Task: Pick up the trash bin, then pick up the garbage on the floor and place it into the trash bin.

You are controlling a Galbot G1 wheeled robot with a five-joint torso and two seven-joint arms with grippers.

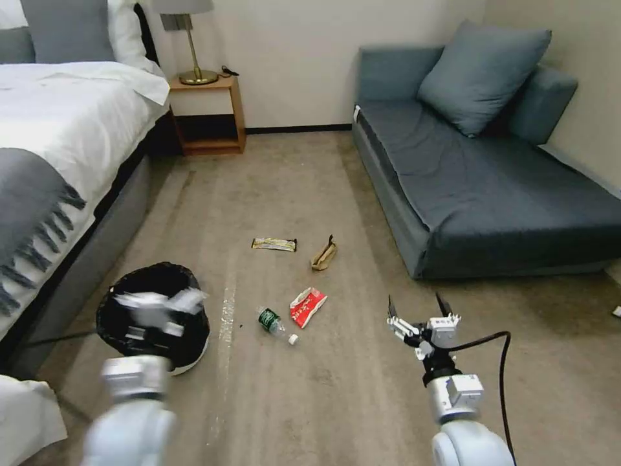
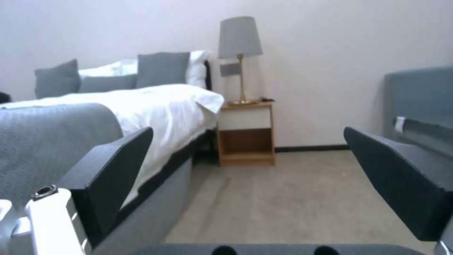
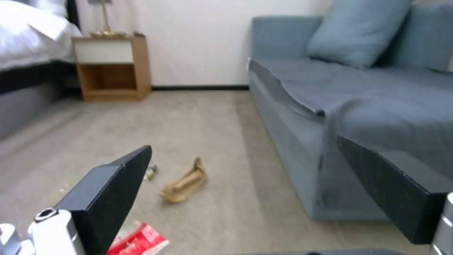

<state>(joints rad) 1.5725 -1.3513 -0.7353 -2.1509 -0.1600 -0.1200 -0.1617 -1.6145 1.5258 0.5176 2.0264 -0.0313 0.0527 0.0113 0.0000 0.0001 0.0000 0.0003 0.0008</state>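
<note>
1. Head view: one trash bin (image 1: 169, 285), white with a black liner, is standing on the carpet (image 1: 362, 401) close beside the bed (image 1: 58, 129), on the robot's left.
2. Four pieces of garbage are lying on the carpet between bed and sofa (image 1: 491, 188): a clear bottle (image 1: 274, 323) with a green label, a red-white wrapper (image 1: 307, 306) just beside it, a gold-black bar wrapper (image 1: 274, 244) farther off, and a tan paper pouch (image 1: 323, 254) near that wrapper.
3. The left gripper (image 1: 155, 307) is hovering over the bin's near rim; in the left wrist view its jaws are standing wide apart, released, with nothing between them.
4. The right gripper (image 1: 418, 309) is hanging above bare carpet, to the right of the bottle and red-white wrapper and apart from both; its jaws are spread open and empty.
5. In the right wrist view the pouch and the red-white wrapper are showing past one black jaw.
6. One nightstand (image 1: 210, 113) with one lamp (image 1: 187, 39) is standing against the far wall.
7. One blue cushion (image 1: 482, 71) is leaning on the sofa.
8. Nothing is lying between either gripper and the garbage.
</note>
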